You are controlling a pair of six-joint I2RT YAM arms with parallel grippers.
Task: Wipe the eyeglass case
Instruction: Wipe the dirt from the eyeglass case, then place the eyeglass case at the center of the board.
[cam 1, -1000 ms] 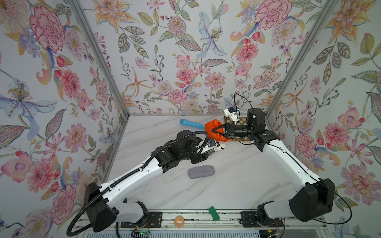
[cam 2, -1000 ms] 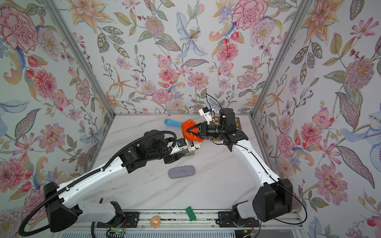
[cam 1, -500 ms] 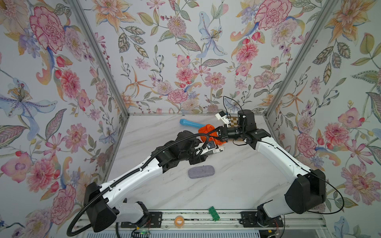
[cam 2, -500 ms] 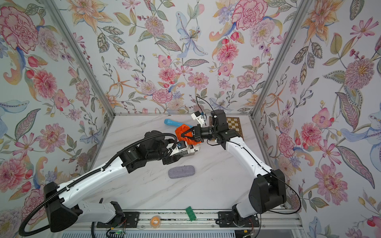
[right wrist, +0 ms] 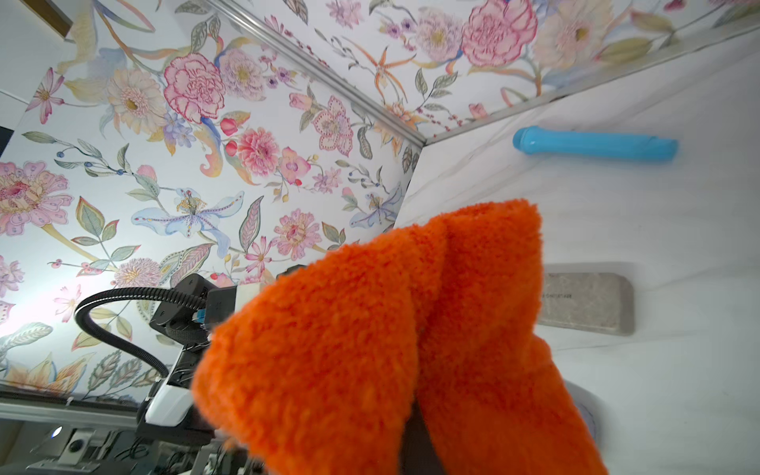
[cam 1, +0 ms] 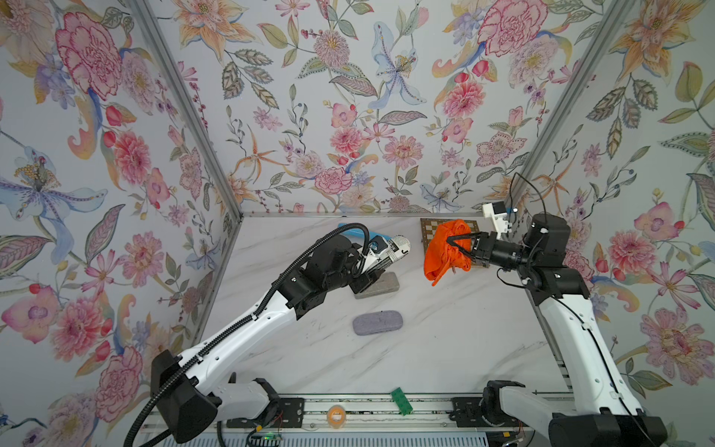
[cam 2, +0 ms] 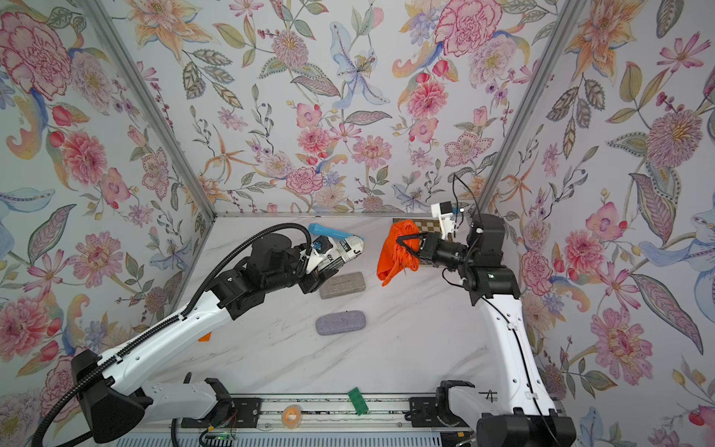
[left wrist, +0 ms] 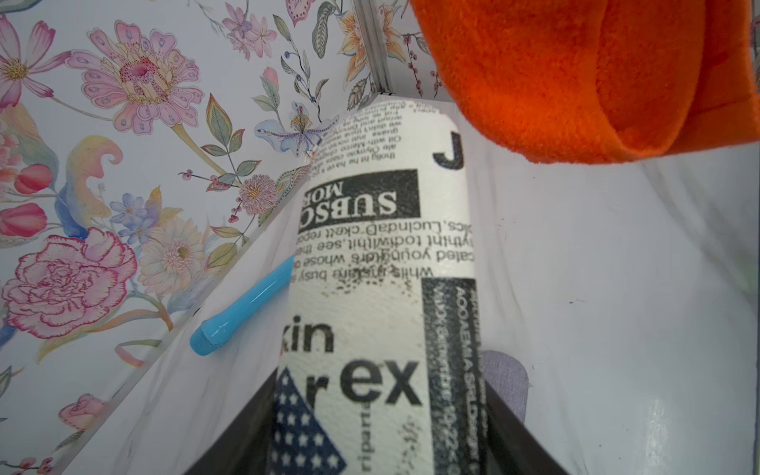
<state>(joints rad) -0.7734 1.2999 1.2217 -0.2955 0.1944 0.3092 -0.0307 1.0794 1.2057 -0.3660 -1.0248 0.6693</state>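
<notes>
Left wrist, newsprint case [left wrist: 378, 288] (reads "SUBSC")

A robot test booth in a lab: flat floral-wallpaper panels [cam 1: 348, 77] joined by bare aluminium corner posts [cam 1: 191, 116] enclose a white marble-look tabletop [cam 1: 445, 348], with two white-and-black robot arms [cam 1: 240, 333] mounted on a slotted aluminium rail [cam 1: 367, 420].

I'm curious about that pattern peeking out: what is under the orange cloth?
A checkered board lies on the table below the cloth, which hangs from the right gripper. Only the board's edges show; the cloth and gripper cover the rest.
</notes>
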